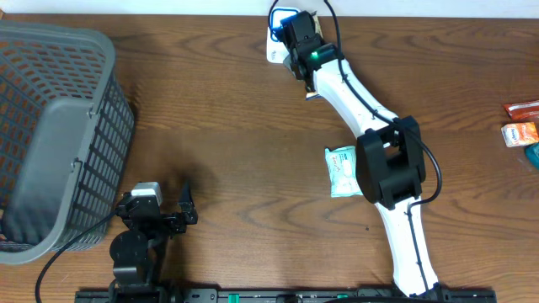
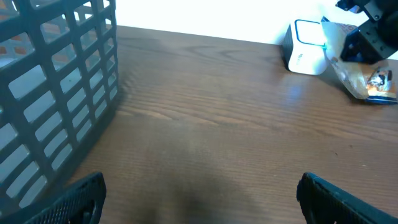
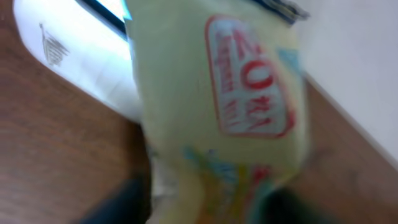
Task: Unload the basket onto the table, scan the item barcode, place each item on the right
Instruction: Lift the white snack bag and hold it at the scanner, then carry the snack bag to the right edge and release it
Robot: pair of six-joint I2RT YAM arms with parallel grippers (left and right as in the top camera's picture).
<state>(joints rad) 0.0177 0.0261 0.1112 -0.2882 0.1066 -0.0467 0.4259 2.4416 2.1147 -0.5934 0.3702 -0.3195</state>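
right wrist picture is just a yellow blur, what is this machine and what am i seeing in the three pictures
These are two robot arms at a wooden table. The overhead picture looks down; the other two come from cameras on each wrist. The left arm rests near a grey basket, its jaws wide open and empty. The right arm reaches to a white barcode scanner. The yellow blur is a snack packet right at its jaws, before the scanner; whether they grip it I cannot tell. A pale green packet and orange packets lie on the table.
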